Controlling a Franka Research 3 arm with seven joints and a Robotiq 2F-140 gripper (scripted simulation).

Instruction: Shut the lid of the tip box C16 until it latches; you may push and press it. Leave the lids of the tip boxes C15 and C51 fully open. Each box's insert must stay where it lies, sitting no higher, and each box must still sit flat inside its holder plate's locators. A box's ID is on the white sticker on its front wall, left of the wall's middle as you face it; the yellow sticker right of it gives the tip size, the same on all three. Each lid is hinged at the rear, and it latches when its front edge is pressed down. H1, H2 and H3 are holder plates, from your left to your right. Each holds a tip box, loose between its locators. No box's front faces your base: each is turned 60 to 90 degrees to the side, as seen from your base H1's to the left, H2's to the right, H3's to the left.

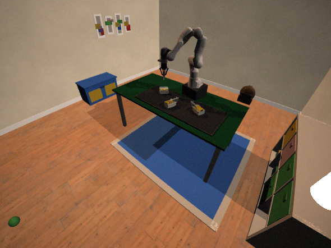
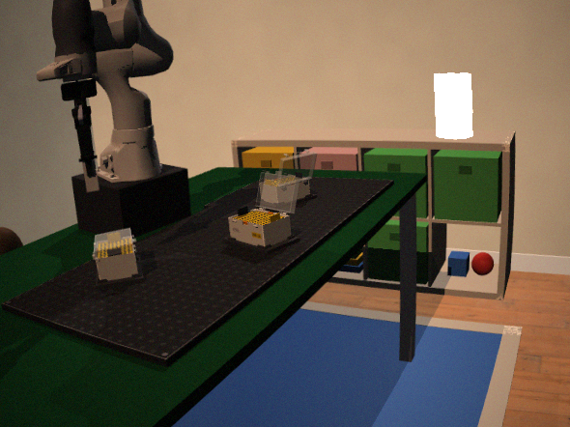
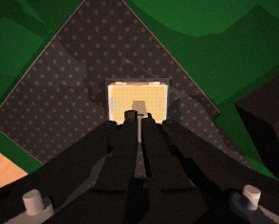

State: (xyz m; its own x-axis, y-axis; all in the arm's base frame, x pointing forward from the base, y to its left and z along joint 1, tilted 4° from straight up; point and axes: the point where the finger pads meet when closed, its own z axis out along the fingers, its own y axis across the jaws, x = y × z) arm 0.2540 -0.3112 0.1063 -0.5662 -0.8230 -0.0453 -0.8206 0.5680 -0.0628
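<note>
Tip box (image 2: 115, 256) nearest the exterior camera sits on the dark perforated board (image 2: 193, 280), below and in front of the pincer (image 2: 91, 181); whether it is C16 cannot be told, since no sticker writing is legible in any view. Its clear lid lies flat over the yellow tips, while the middle box (image 2: 261, 227) and the far box (image 2: 290, 185) have their clear lids standing upright.

The wrist view alone looks straight down onto the near box (image 3: 138, 101): a square grid of yellow tips in a pale frame, with a grey patch near the front edge, and the pincer (image 3: 139, 116) above it, not touching. The pincer is closed, its dark fingers pressed together with a thin pale piece between them. This view hides the other two boxes.

The top view shows the whole room: all three boxes in a row on the board (image 1: 179, 109), the green desk (image 1: 235, 118) on dark legs, the arm's black pedestal (image 1: 202, 91), a blue cabinet (image 1: 96, 88) and four framed pictures (image 1: 112, 25) on the wall.

The exterior view adds a shelf unit (image 2: 507, 213) with green, yellow and pink bins, and a red ball (image 2: 482, 263) on its lowest level
</note>
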